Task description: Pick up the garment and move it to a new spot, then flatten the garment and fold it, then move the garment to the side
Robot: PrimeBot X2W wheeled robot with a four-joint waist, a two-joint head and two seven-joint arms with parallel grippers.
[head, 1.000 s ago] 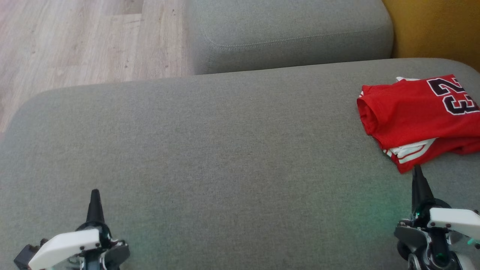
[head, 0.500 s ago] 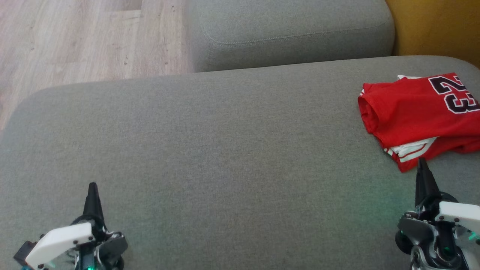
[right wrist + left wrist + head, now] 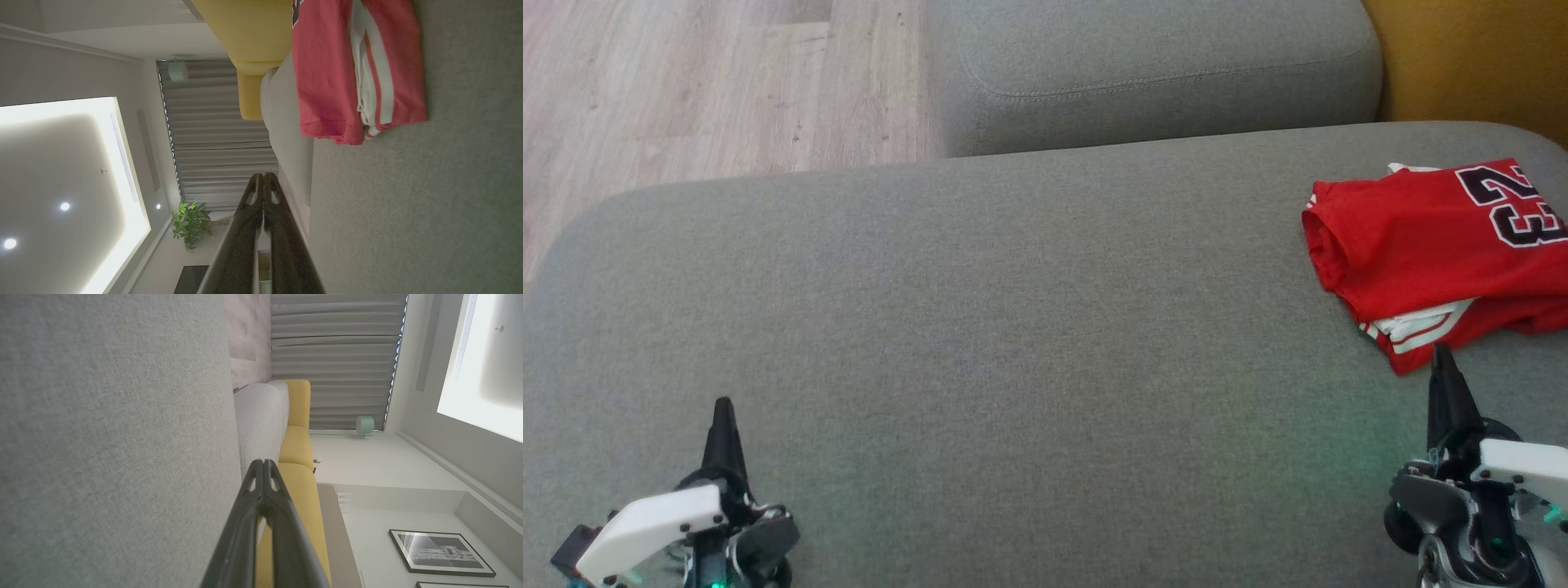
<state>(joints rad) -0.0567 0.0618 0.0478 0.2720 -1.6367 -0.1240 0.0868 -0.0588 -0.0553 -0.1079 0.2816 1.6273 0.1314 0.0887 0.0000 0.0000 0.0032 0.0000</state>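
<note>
Locate the garment (image 3: 1421,245) first. It is a red jersey with a dark number, lying folded into a compact stack at the far right end of the grey cushion (image 3: 1013,327). White-striped trim shows at its near edge. In the right wrist view the garment (image 3: 327,73) rests flat on the fabric, and nothing is gripping it.

Compare this with the frames from the past second:
- One second ago to half a second ago, the whole head picture shifted slightly, so the camera moved. Both grippers also stand a little farther up the picture than that shift accounts for.
- Half a second ago to now, nothing differs. The garment has kept the same folds and the same place throughout.

The right gripper (image 3: 1441,351) has its fingers pressed together and holds nothing. Its tip is near the garment's near corner, and the right wrist view shows the right gripper (image 3: 263,175) short of the cloth with bare cushion between them. The left gripper (image 3: 721,404) also has its fingers together and empty, well apart from the garment. The left wrist view confirms the closed tips (image 3: 263,462).

Treat the task as most likely complete or in its final step, because the garment already lies folded at the side.

There is no container to report. A second cushion (image 3: 1160,73), the wooden floor (image 3: 686,82) and yellow upholstery (image 3: 1470,57) lie beyond.
</note>
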